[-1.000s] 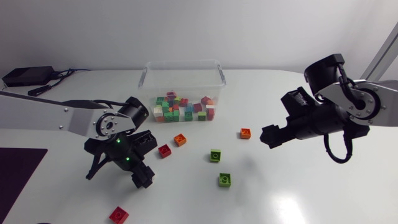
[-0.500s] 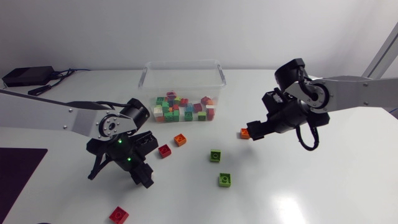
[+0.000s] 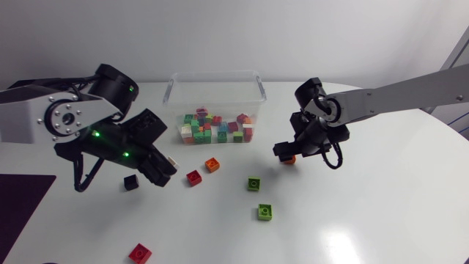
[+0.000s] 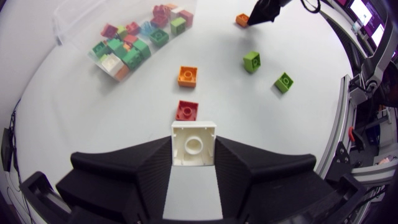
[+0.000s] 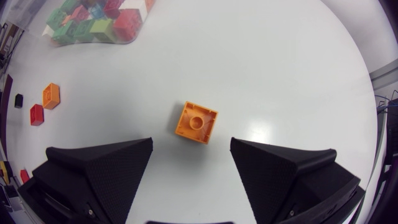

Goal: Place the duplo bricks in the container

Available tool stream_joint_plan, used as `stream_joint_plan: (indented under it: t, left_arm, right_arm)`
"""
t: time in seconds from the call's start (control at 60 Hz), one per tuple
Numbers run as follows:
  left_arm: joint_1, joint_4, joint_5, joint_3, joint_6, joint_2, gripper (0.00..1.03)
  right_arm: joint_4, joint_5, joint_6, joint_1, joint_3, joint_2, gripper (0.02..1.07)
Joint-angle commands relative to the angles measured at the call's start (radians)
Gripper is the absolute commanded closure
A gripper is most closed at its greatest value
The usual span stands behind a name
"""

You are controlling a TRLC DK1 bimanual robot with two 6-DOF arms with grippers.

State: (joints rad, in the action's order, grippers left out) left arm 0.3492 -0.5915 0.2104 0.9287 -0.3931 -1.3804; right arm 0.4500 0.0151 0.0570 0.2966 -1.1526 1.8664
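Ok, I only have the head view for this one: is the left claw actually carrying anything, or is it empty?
Observer: It is carrying something. The left wrist view shows the left claw shut on a white square plastic brick, with one finger on each side.
Operator: And on the other side?
Observer: Nothing gripped yet. In the right wrist view the right claw is open. The orange square plastic brick lies on the white table just ahead of the gap between its fingers, touching neither.

Clear plastic container [image 3: 216,75]; glossy plastic bricks [image 3: 264,212]; smooth, faintly shiny table [image 3: 366,213].
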Motion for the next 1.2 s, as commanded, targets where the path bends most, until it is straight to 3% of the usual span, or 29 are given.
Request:
stream_joint_plan:
  t: [0.0,0.117,0.533,0.733,0.9,1.183]
  left_arm:
    - [-0.026,0.022,0.026,0.035,0.008,0.044,0.84]
    - [-0.047,0.084,0.067,0.038,0.034,0.095,0.84]
    - [-0.088,0.305,0.129,0.048,0.096,0.129,0.84]
    - [-0.099,0.387,0.129,0.067,0.134,0.086,0.84]
    - [-0.107,0.446,0.129,0.085,0.148,0.029,0.84]
    - [-0.128,0.532,0.129,0.179,0.2,-0.106,0.84]
  right_arm:
    - [0.018,0.022,0.038,0.015,-0.033,0.047,0.16]
    - [0.015,0.043,0.049,0.01,-0.052,0.073,0.25]
    - [0.044,0.052,0.067,-0.01,-0.137,0.165,0.25]
    - [0.033,0.054,0.064,-0.013,-0.136,0.174,0.55]
    - [0.001,0.059,0.056,-0.013,-0.11,0.157,0.71]
    - [0.018,0.065,0.0,-0.017,-0.065,0.022,0.75]
